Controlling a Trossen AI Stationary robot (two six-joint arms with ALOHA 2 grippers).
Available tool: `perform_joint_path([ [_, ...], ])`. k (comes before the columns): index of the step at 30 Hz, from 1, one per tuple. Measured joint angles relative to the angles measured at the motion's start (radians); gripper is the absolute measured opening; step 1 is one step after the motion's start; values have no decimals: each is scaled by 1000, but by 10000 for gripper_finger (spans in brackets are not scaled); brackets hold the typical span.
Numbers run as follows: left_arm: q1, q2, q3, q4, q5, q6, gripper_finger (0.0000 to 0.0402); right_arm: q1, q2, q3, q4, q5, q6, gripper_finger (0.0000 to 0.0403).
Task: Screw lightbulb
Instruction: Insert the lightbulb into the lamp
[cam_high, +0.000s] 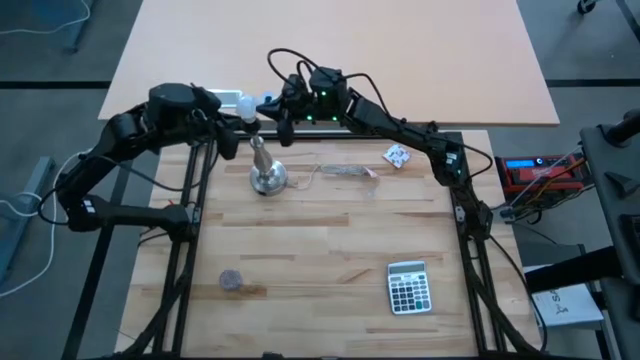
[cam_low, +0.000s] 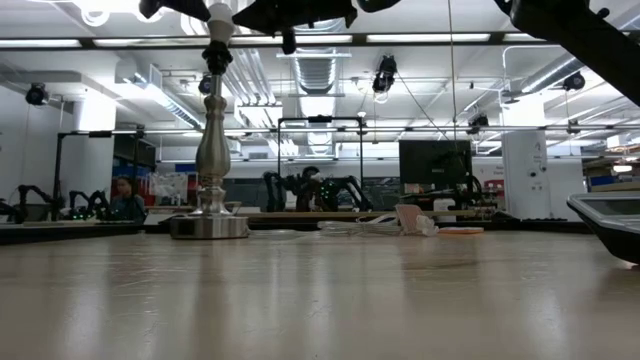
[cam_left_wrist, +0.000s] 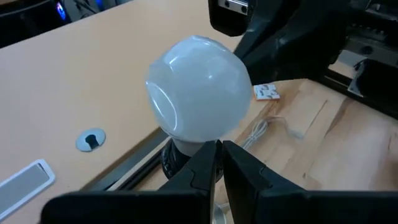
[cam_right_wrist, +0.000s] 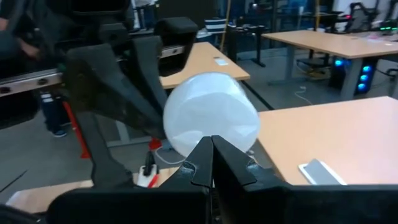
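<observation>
The white frosted lightbulb (cam_left_wrist: 199, 87) sits on top of the silver stand (cam_high: 267, 176), over its dark socket (cam_left_wrist: 174, 158), at the table's far left. It also shows in the right wrist view (cam_right_wrist: 211, 115) and the high view (cam_high: 247, 108). The stand rests on its round base (cam_low: 209, 226). My left gripper (cam_left_wrist: 217, 152) is shut, its tips at the bulb's lower side, coming from the left. My right gripper (cam_right_wrist: 211, 149) is shut, its tips at the bulb's opposite side. My left gripper's shut fingertips (cam_left_wrist: 208, 155) lie against the bulb's underside (cam_left_wrist: 205, 138), just above the socket, coming slanted down from the table's left. I cannot tell for certain that they touch. My right gripper's shut fingertips (cam_right_wrist: 202, 152) lie against the bulb's round side (cam_right_wrist: 211, 134), coming from the table's right. I cannot tell for certain that they touch.
A calculator (cam_high: 408, 287) lies at the near right, a grey disc (cam_high: 231, 280) at the near left. A crumpled paper scrap (cam_high: 397, 155) and a clear cord (cam_high: 345, 172) lie right of the stand. A white flat device (cam_high: 228, 99) lies beyond the far edge.
</observation>
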Motion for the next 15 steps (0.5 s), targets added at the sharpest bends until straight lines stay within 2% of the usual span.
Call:
perform_joint_path([
  [10,0,-22,2,10,-133,-21,20,12,0,0,-38,-81,-1,0],
  [12,0,-22,2,10,-140,-27,20,11,0,0,-54,-65,-9,0],
  [15,0,-31,2,9,-140,-47,20,5,0,0,-75,32,-13,0],
])
